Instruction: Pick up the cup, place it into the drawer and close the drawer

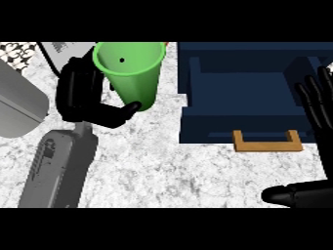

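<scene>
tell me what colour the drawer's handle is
Light wooden brown: the handle stands out against the dark navy drawer, best seen in the head view.

The open drawer sits on the counter, its handle on the near wall; the cup is upright just left of the drawer, outside it; the left hand curls round the cup's side away from the drawer; the right hand, fingers straight, overlaps the drawer's right edge; a bulky appliance lies far left of the drawer.
</scene>
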`<state>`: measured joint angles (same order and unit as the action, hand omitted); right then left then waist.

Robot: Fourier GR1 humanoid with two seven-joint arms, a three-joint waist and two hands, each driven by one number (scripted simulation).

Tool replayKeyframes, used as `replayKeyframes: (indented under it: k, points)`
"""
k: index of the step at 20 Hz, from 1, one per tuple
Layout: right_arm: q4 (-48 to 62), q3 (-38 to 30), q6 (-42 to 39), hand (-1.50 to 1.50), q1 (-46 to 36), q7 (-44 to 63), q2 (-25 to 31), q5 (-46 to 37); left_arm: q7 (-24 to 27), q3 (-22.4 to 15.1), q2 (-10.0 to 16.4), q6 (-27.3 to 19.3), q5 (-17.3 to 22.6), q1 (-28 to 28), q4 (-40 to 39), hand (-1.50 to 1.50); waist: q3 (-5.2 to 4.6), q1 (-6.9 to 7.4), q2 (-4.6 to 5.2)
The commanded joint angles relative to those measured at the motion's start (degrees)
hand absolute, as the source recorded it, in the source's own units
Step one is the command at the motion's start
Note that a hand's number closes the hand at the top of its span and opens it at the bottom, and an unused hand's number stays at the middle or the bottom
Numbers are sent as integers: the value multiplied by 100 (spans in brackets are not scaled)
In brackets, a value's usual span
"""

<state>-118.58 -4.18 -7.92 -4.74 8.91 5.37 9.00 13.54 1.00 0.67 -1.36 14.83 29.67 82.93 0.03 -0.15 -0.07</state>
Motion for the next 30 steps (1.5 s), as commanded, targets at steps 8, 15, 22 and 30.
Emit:
replayKeyframes:
  k: [8, 15, 22, 30]
  points:
    - [50, 92, 207, -150, -339, 202, -73, -145, -290, -809, -66, -1432, -302, 1657, -973, 150, -2, -58, 12]
    - [161, 105, -12, -150, -49, -74, -64, -111, -498, -1007, -67, -1642, -219, 2396, -1834, 150, -1, -64, 14]
    - [59, -74, -256, -150, 275, -216, 50, 118, 175, -712, -67, -1539, 143, 3139, -3426, 150, 0, -120, 34]
    - [353, -166, -276, -150, -50, -437, 75, 88, 413, -1054, -67, -1876, 871, 4287, -4883, 150, 3, -224, 67]
